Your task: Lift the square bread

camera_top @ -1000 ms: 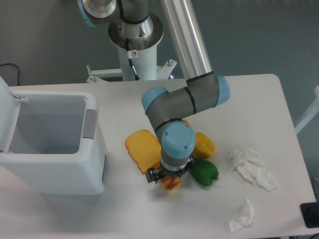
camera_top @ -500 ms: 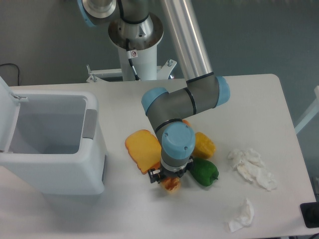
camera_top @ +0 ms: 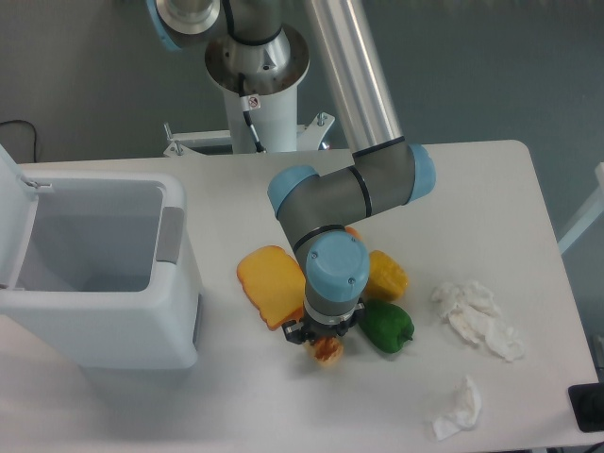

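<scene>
A flat orange-yellow bread slice (camera_top: 268,283), squarish with a rounded top, lies on the white table (camera_top: 472,198) left of the arm. My gripper (camera_top: 321,340) points straight down just off the slice's lower right corner, and the blue wrist (camera_top: 336,269) hides most of it. A small browned, crusty piece (camera_top: 328,351) sticks out from under the gripper, between the fingers. A black fingertip (camera_top: 292,333) shows close to its left side. Whether the jaws press on the piece is hidden.
A yellow pepper (camera_top: 388,274) and a green pepper (camera_top: 388,327) lie right of the gripper, close to it. Crumpled tissues lie at the right (camera_top: 477,316) and front right (camera_top: 460,408). An open white bin (camera_top: 104,274) stands at the left.
The black fingertip on the left has shifted slightly inward toward the browned piece, and less of that piece shows. The arm has barely moved.
</scene>
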Tool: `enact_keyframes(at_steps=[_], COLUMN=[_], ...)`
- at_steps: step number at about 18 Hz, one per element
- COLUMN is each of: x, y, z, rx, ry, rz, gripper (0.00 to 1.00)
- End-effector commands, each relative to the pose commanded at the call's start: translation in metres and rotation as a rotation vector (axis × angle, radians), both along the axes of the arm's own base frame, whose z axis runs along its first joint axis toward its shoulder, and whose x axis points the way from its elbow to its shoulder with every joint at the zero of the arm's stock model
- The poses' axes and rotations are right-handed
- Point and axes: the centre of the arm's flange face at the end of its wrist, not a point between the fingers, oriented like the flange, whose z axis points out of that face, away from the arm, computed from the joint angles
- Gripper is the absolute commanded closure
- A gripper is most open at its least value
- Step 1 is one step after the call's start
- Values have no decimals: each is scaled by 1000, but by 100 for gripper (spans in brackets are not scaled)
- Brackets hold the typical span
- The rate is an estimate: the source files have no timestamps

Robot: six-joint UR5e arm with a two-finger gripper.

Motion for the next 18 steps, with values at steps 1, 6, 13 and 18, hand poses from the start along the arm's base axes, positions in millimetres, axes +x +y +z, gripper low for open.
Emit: enact_keyframes(at_steps=[1, 6, 13, 18], x=[-1, 0, 21, 38], y=[0, 9, -1, -10], z=[7, 53, 137, 172], rx=[6, 42, 36, 5], ry=[11, 84, 228, 286], rz=[0, -31, -469, -774], gripper=[87, 87, 87, 85])
